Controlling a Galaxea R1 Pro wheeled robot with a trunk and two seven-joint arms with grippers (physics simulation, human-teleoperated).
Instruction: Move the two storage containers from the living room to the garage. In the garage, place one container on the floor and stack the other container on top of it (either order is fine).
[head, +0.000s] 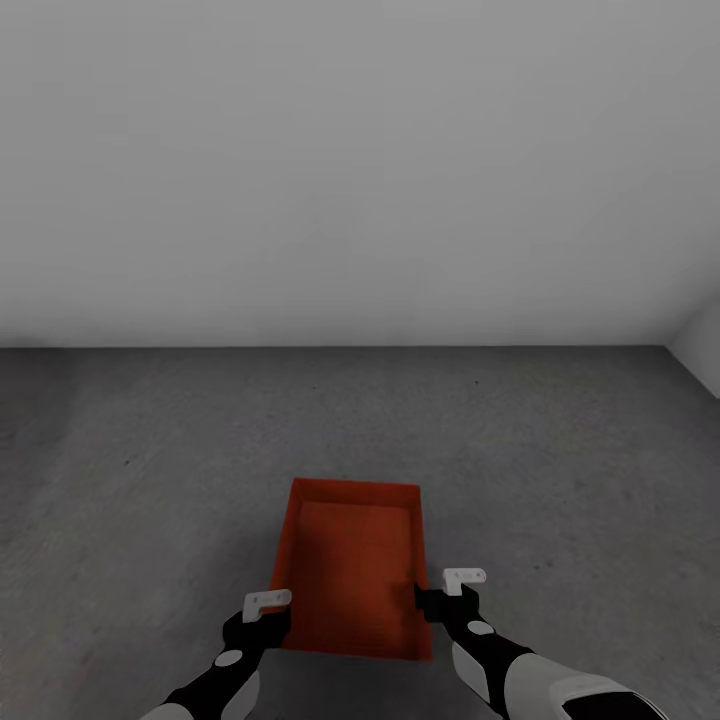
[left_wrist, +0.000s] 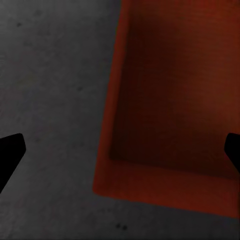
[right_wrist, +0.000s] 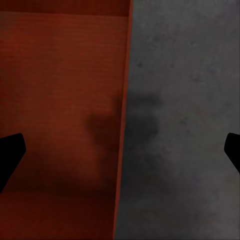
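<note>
On garage floor (head: 150, 450) sits one container (head: 355, 575); my left fingers (left_wrist: 12, 152) & right fingers (right_wrist: 11, 152) straddle its side walls, spread wide, gripping nothing; prob. 1st box placed; next: back off, fetch 2nd.

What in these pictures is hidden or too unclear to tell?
- Head view: the near left corner of the storage container and a bit of its right wall are covered by the left claw and right claw.
- Left wrist view: the container is cut off by the picture's edge, so its full outline is lost.
- Right wrist view: the container is cut off by the edges; whether it rests on the floor cannot be told.
</note>
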